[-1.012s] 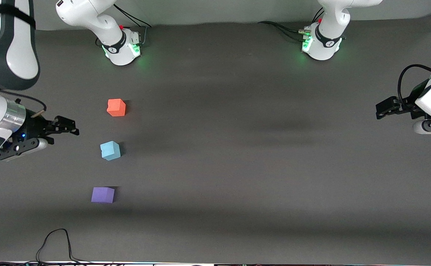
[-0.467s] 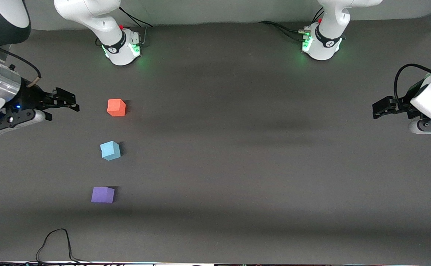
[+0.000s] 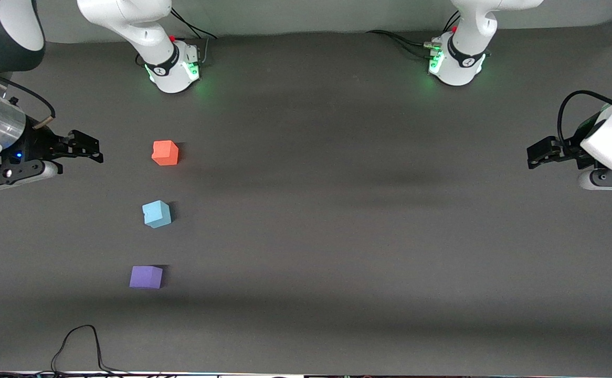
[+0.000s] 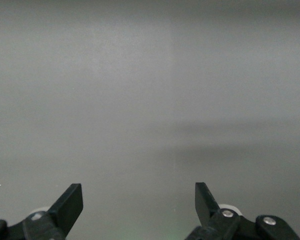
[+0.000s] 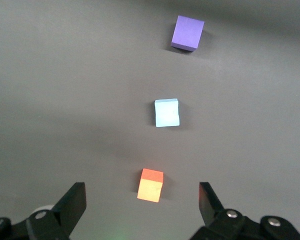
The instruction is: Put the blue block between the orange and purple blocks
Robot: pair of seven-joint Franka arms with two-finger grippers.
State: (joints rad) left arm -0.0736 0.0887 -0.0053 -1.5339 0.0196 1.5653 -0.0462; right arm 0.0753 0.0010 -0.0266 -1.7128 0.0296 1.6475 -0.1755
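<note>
The blue block (image 3: 156, 213) sits on the grey table between the orange block (image 3: 165, 153), farther from the front camera, and the purple block (image 3: 146, 276), nearer to it. All three stand in a row toward the right arm's end. In the right wrist view the orange block (image 5: 150, 185), blue block (image 5: 167, 112) and purple block (image 5: 187, 32) show in a line. My right gripper (image 3: 86, 146) is open and empty, up beside the orange block at the table's end. My left gripper (image 3: 538, 153) is open and empty at the left arm's end, waiting; its wrist view shows only bare table.
A black cable (image 3: 77, 344) loops on the table near the front edge, nearer to the camera than the purple block. The two arm bases (image 3: 175, 65) (image 3: 455, 60) stand along the table's back edge.
My right gripper has risen and drawn back from beside the blue block to beside the orange block. The left gripper has shifted slightly. The blocks have not moved.
</note>
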